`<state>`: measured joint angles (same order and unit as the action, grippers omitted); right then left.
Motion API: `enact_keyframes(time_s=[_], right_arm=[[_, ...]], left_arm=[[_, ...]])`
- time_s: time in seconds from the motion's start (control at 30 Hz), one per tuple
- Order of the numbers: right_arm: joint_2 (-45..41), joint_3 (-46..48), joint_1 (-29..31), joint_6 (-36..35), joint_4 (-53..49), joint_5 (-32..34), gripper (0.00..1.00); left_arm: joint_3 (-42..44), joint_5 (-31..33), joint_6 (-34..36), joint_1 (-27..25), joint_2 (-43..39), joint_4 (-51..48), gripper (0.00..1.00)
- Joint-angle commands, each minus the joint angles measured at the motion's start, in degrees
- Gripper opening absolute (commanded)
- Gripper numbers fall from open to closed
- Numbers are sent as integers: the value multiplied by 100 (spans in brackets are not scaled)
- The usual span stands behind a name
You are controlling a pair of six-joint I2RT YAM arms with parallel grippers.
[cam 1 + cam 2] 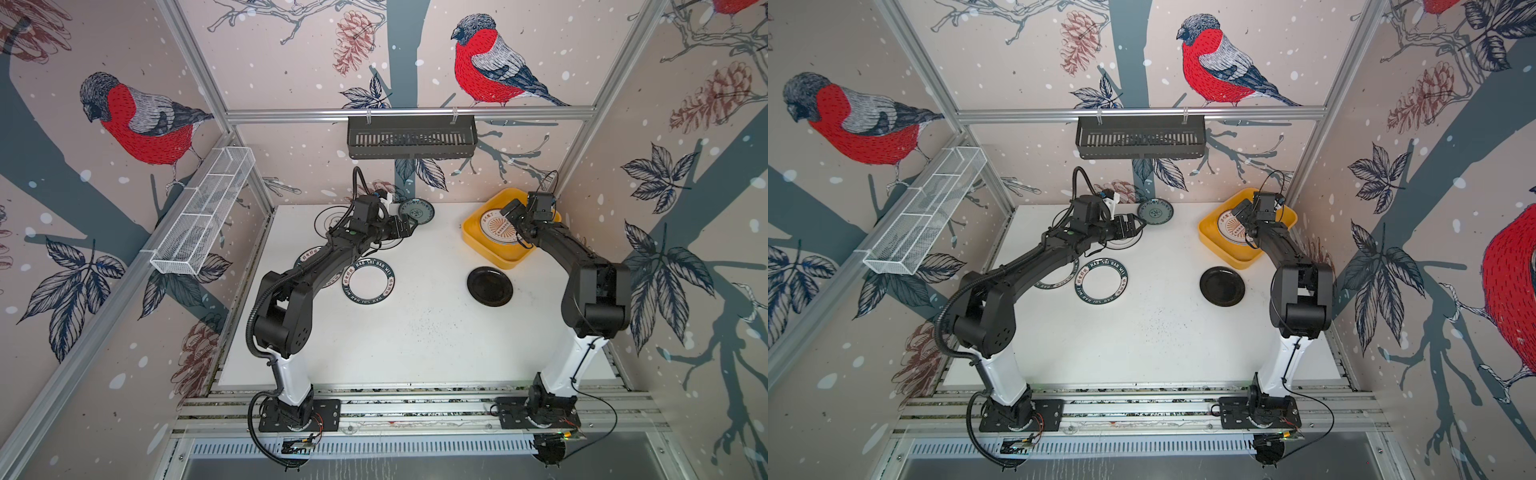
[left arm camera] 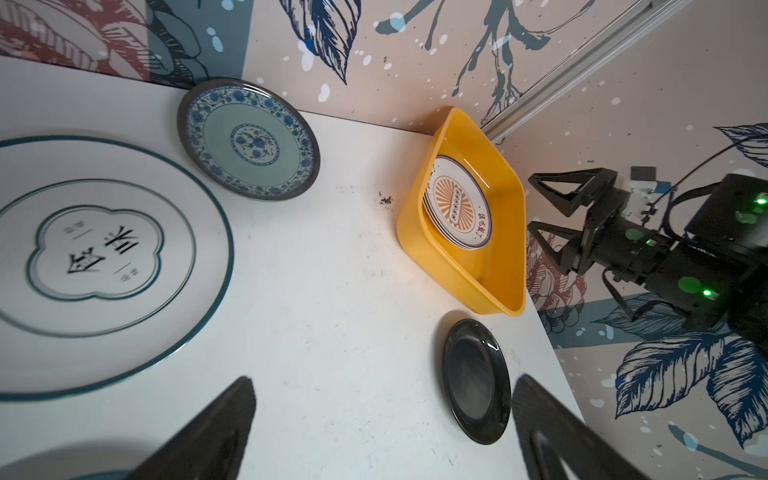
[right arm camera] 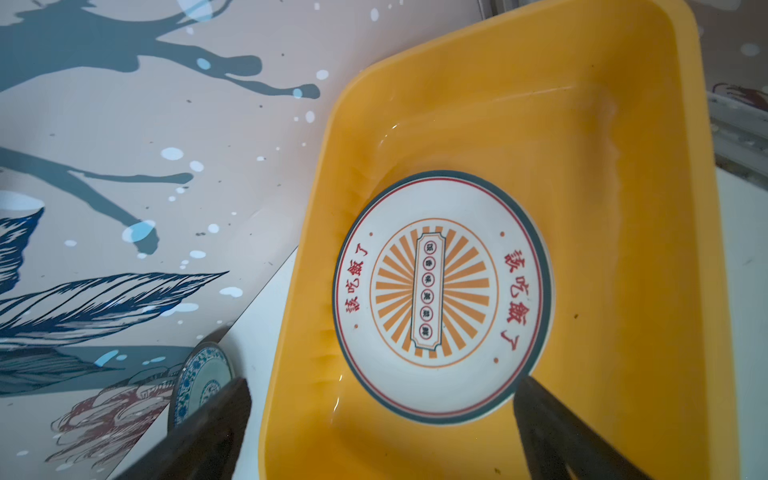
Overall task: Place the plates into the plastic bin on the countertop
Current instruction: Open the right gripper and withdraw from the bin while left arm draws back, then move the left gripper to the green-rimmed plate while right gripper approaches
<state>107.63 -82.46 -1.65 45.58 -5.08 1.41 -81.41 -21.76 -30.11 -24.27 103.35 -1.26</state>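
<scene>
A: Right gripper (image 3: pixel 382 384), status?
B: It hangs over the plastic bin (image 1: pixel 473 243). Jaws are spread wide with nothing between them.
A: What's in the bin?
B: A sunburst plate (image 3: pixel 440 291) lies flat on the bottom, face up. The left wrist view shows more plate edges under it, so it is a stack; I can't count them.
A: Where does the bin sit?
B: In the far right corner of the countertop (image 1: pixel 415 332), close against the walls.
A: Left gripper (image 2: pixel 384 382)?
B: Jaws wide apart and empty, above the far left part of the counter.
A: Which plates are out of the bin?
B: The black plate (image 1: pixel 489 286) is just beside the bin's near edge. The teal plate (image 1: pixel 417 211) is by the back wall. A thin-rimmed white plate (image 2: pixel 95 257) lies near the teal one. A lettered-rim plate (image 1: pixel 368 283) is at mid-left, and a second one (image 1: pixel 307 257) is half hidden under the left arm.
</scene>
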Motion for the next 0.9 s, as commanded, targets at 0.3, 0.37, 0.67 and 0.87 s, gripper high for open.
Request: enact_keyframes(time_s=[0.3, 0.37, 0.67, 0.87], right_arm=[[-1516, 1102, 1051, -611, 230, -115, 100], [-1799, 1407, 1217, -619, 298, -286, 100], [-2825, 2673, 1686, -306, 798, -752, 100], [-2597, 2636, 2207, -535, 1096, -1570, 100]], left_arm=[[2035, 1183, -633, 230, -1887, -75, 96], [2381, 1349, -795, 277, -2240, -164, 96], [4279, 1077, -1564, 1120, -3735, 8, 95], [4671, 472, -1560, 1640, -3784, -117, 95]])
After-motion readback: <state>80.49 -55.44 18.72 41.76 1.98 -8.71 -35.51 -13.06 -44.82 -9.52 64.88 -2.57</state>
